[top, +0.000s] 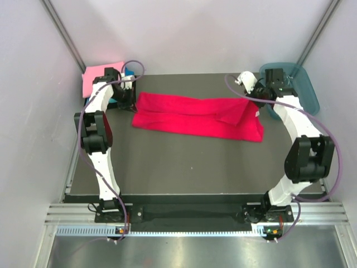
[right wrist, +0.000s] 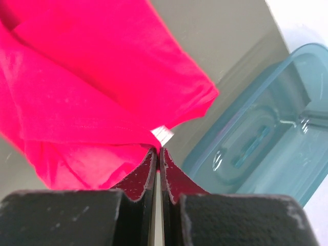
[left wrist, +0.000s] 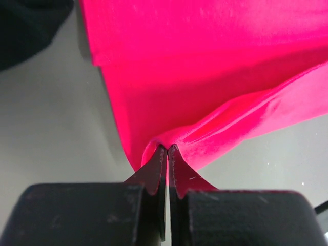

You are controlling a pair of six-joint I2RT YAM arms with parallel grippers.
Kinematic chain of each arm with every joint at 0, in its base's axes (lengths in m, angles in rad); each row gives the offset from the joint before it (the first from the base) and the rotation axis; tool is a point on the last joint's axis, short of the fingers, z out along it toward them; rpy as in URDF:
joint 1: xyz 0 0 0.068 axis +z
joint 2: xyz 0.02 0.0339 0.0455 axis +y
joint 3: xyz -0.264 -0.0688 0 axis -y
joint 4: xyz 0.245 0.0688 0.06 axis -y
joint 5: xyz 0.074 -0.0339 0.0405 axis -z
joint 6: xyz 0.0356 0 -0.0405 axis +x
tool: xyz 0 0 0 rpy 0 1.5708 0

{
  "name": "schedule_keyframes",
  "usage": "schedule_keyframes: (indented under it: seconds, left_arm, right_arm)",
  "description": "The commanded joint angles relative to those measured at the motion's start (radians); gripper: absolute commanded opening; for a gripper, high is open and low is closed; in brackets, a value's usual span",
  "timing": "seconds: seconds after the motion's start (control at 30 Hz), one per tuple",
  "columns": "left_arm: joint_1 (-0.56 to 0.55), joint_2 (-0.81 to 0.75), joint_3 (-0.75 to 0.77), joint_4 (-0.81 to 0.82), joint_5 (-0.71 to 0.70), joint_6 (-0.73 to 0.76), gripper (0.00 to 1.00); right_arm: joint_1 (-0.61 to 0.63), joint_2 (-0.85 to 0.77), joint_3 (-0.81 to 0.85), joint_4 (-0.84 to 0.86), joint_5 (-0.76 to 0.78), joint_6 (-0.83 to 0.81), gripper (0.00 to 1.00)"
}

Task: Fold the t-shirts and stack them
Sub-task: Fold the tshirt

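Crimson-red soft t-shirt (top: 198,115) stretched across far half of table; left gripper (left wrist: 167,149) & right gripper (right wrist: 157,150) both pinched on its far edge. Keep tension even, move in sync.

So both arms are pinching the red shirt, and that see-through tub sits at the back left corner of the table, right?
Not quite. The tub sits at the back right corner, as the top view shows; the right wrist view has it just beside the right fingers. The rest holds: both sets of fingers, left too, are shut on the red shirt.
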Motion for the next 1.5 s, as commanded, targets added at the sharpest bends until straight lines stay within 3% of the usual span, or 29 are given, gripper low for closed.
schedule_keyframes:
  seconds: [0.0, 0.63, 0.73, 0.87, 0.93, 1.03, 1.17, 1.3, 1.47]
  left_arm:
    - [0.001, 0.014, 0.062, 0.050, -0.010, 0.006, 0.00]
    - [-0.023, 0.052, 0.115, 0.087, -0.117, -0.016, 0.01]
    - [-0.026, 0.051, 0.117, 0.093, -0.142, -0.020, 0.14]
    - [-0.040, 0.046, 0.176, 0.111, -0.174, -0.025, 0.35]
    - [-0.048, 0.032, 0.210, 0.110, -0.177, -0.023, 0.41]
    - [-0.055, 0.000, 0.227, 0.125, -0.158, -0.030, 0.41]
    - [-0.066, -0.015, 0.157, 0.142, -0.015, 0.015, 0.40]
    - [-0.068, 0.029, 0.132, 0.068, -0.041, 0.044, 0.37]
    - [-0.068, 0.038, 0.082, 0.105, -0.085, 0.032, 0.41]
  right_arm:
    - [-0.011, 0.084, 0.133, 0.042, 0.020, 0.064, 0.00]
    - [0.008, 0.279, 0.300, 0.091, 0.051, 0.110, 0.00]
    - [0.012, 0.290, 0.310, 0.106, 0.063, 0.116, 0.00]
    - [0.015, 0.282, 0.313, 0.126, 0.089, 0.135, 0.16]
    - [0.012, 0.268, 0.307, 0.147, 0.109, 0.152, 0.27]
    - [0.014, 0.239, 0.306, 0.157, 0.120, 0.179, 0.37]
    - [0.015, 0.190, 0.279, 0.135, 0.097, 0.193, 0.40]
    - [0.029, 0.159, 0.212, 0.033, 0.002, 0.173, 0.41]
    - [0.041, 0.162, 0.161, -0.083, -0.078, 0.158, 0.41]
